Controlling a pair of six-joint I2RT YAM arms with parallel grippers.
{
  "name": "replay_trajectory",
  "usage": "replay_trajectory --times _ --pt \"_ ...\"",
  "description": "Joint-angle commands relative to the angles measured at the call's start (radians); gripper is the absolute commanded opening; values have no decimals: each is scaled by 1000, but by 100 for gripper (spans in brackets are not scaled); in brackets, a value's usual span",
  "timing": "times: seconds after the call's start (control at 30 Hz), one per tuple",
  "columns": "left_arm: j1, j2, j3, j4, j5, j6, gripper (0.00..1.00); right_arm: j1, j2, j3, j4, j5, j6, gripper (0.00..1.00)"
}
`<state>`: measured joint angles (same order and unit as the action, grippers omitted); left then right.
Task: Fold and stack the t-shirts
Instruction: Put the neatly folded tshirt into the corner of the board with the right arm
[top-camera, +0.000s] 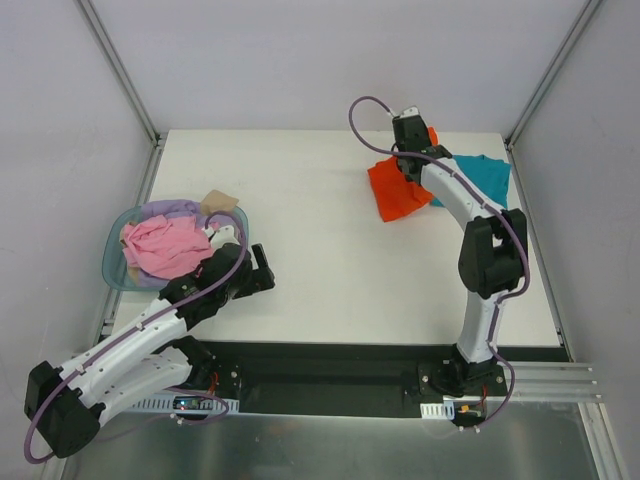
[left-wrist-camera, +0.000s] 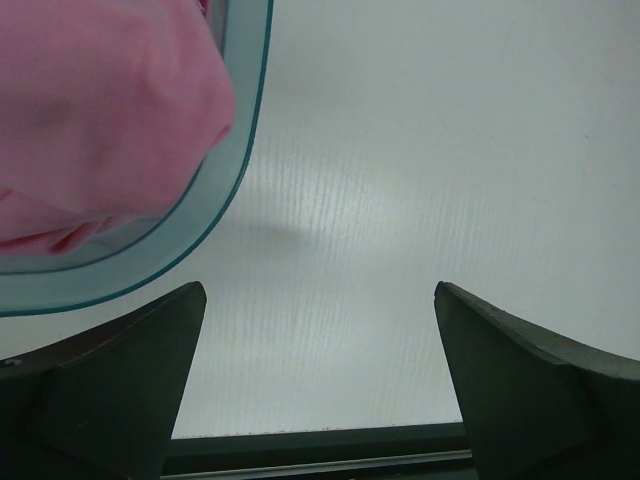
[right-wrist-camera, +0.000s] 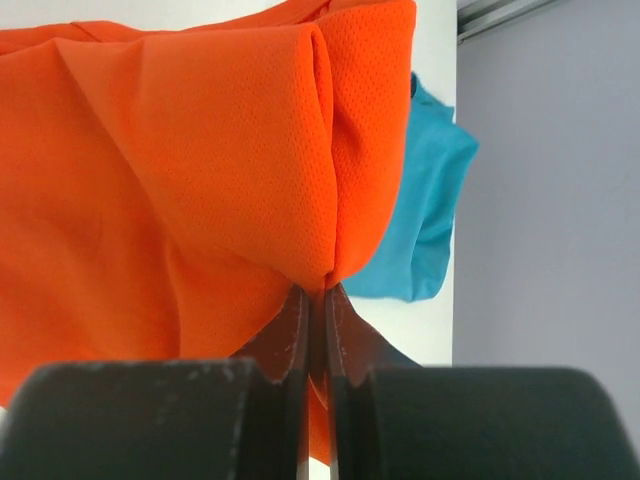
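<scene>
At the far right corner of the white table (top-camera: 320, 250), the right gripper (right-wrist-camera: 318, 290) is clamped tight on a pinched fold of the orange-red t-shirt (top-camera: 395, 192). Its 2 fingers are pressed together with the mesh cloth bunched at their tips. Most of that shirt hangs from the gripper. The teal t-shirt (top-camera: 487, 178) lies just beside it on the right, its edge hidden from view by the orange one.

On the left, the left gripper (left-wrist-camera: 320, 300) hangs over bare table with its jaws spread wide and nothing between them, just beside the translucent blue plastic basket (top-camera: 112, 264). The basket sits near the table's left edge. It holds a pink t-shirt (top-camera: 160, 248) heaped on top, a lavender t-shirt (top-camera: 172, 209) showing along the far rim, and a tan t-shirt (top-camera: 222, 200) poking over the far right rim.
</scene>
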<state>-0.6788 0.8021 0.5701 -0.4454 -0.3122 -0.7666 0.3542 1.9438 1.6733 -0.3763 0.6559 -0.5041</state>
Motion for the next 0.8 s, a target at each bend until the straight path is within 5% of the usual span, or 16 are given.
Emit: replay_trajectory --times 0.0,0.77 --pt "8 0 50 -50 -60 -7 99 -37 43 140 37 21 -76 1" --pt "12 55 108 -87 -57 -20 99 -159 69 384 -111 1 24 1"
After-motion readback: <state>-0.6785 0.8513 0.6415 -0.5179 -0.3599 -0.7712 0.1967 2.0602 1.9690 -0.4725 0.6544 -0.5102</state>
